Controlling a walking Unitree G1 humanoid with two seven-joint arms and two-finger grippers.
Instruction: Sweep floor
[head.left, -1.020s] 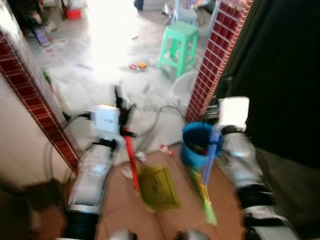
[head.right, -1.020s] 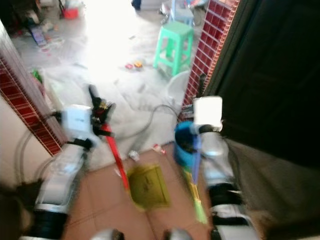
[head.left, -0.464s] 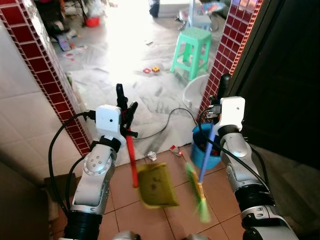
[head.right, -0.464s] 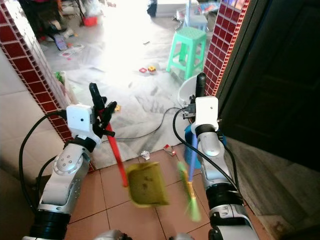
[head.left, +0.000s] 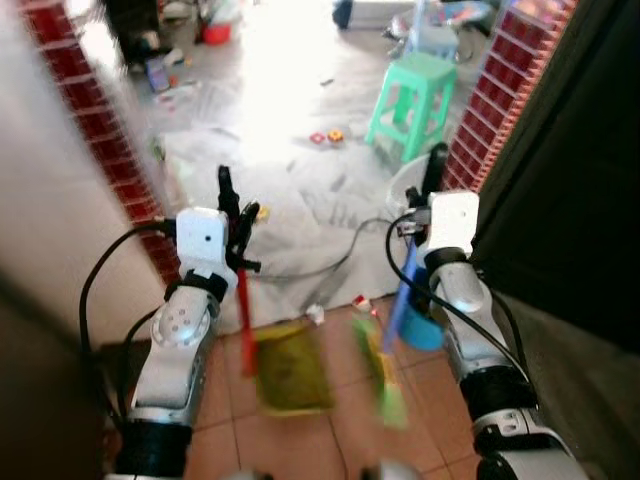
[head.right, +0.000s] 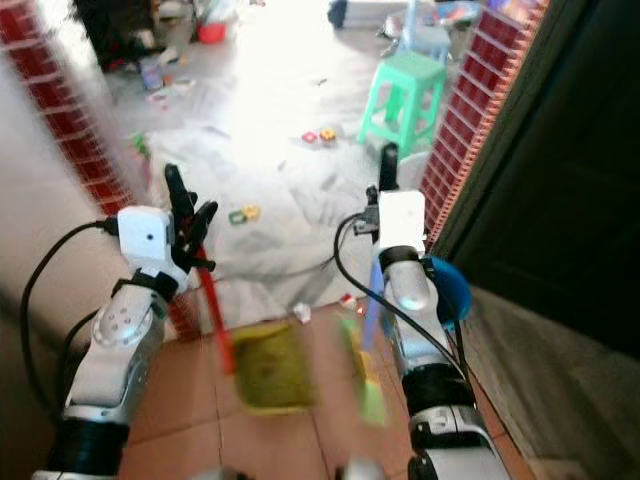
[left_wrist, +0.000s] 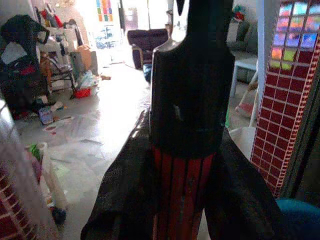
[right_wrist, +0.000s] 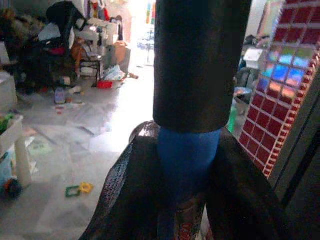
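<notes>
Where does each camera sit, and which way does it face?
Head eyes: look forward and down at both silver arms, the left gripper on the red dustpan handle, the right gripper on the blue broom handle.
Left wrist: looks along that red handle.
Right wrist: looks along the blue handle.
All share the red brick pillar.

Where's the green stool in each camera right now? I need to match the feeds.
Left eye view: green stool, upper right, beside the red-tiled pillar.
Right eye view: upper right of centre, again by that pillar.
Left wrist view: cannot be made out.
Right wrist view: cannot be made out.
Shared landmark: the red-tiled pillar.
</notes>
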